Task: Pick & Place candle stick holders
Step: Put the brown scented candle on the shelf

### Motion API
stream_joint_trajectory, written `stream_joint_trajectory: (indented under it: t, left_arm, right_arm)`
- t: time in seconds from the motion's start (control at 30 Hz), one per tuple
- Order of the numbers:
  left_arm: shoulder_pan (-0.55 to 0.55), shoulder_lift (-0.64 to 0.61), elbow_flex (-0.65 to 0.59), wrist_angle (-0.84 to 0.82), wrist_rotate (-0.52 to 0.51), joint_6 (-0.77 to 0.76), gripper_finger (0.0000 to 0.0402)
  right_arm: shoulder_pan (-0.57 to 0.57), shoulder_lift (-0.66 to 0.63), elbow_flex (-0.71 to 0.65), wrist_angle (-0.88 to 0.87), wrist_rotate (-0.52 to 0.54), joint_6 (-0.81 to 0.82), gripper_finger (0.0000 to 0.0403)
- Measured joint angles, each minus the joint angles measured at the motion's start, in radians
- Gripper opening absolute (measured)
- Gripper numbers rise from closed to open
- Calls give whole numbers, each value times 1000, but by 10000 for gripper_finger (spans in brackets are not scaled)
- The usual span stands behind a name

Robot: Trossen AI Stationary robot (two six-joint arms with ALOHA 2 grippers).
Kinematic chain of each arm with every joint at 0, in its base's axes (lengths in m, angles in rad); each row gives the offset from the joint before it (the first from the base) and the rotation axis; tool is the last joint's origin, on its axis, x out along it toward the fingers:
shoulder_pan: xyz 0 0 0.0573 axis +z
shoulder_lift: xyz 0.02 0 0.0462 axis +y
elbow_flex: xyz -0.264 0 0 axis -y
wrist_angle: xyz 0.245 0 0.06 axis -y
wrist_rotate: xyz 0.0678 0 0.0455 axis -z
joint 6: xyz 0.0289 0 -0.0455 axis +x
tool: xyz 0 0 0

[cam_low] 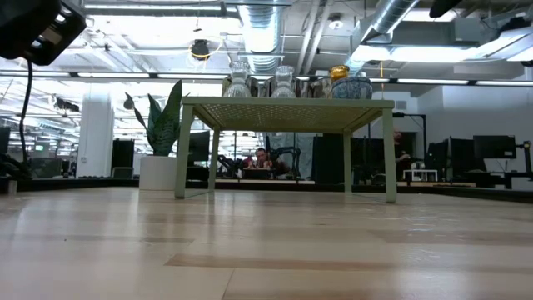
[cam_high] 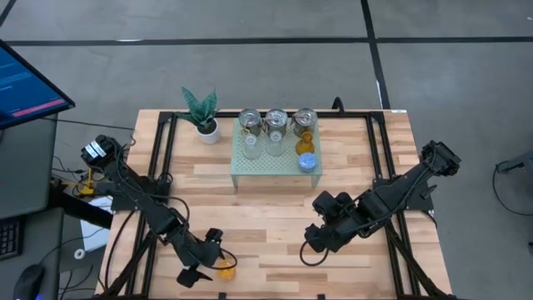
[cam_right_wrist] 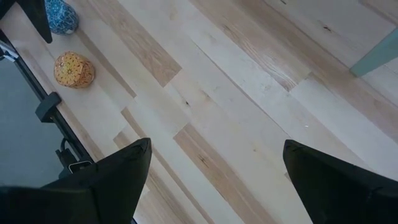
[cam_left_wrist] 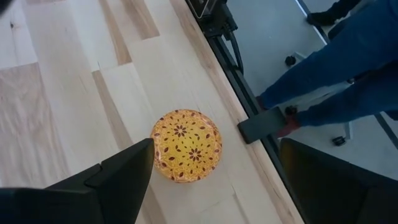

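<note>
An orange patterned holder (cam_left_wrist: 186,145) stands on its base on the table near the near edge; it also shows in the high view (cam_high: 225,267) and the right wrist view (cam_right_wrist: 73,68). My left gripper (cam_left_wrist: 219,155) is open just above it, one finger beside it and one farther off, touching nothing. A blue holder (cam_right_wrist: 61,15) stands close by. Three silver holders (cam_high: 276,120), two clear glass ones (cam_high: 262,145), an amber one (cam_high: 306,140) and a blue one (cam_high: 307,162) stand on the pale green stand (cam_high: 250,171). My right gripper (cam_high: 315,248) is open and empty over bare table.
A green plant in a white pot (cam_high: 202,117) stands left of the stand, at the far side. A black rail (cam_left_wrist: 249,106) runs along the table's near edge. A person's legs in jeans (cam_left_wrist: 348,68) stand just beyond that edge. Bare wood lies between the stand and both grippers.
</note>
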Motion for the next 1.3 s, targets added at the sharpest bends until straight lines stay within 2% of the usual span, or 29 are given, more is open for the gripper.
stream_joint_trajectory:
  t: [0.57, 0.77, 0.93, 1.3]
  left_arm:
    - [-20, 0, -1, -3, -10, -12, 347]
    - [-59, 0, -23, -1, -59, -12, 347]
    - [-70, 0, -31, 34, -162, -9, 347]
    - [-63, 31, -31, 168, -236, 84, 347]
  right_arm:
    - [0, 0, 0, 4, 1, -24, 353]
    - [-2, 0, 0, 9, 14, -26, 353]
    - [-9, 0, 0, 9, 14, -26, 353]
    - [-27, 0, 0, 10, 8, -43, 353]
